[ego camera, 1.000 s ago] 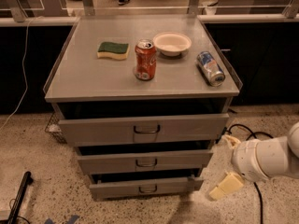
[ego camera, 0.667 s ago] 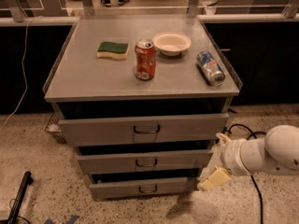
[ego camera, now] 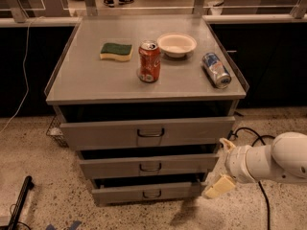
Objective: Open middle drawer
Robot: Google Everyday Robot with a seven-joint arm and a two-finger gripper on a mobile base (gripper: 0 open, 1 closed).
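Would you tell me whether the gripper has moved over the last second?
Yes. The gripper has shifted left, closer to the right end of the middle drawer.

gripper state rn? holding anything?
Gripper: open, holding nothing, at the right end of the middle drawer, not on its handle.

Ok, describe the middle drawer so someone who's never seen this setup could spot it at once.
Find the grey cabinet with the red can on top; three drawer fronts stack down it. The middle drawer is the second, beside the robot's hand at its right end. It is shallower than the top front, wider than the bottom front.
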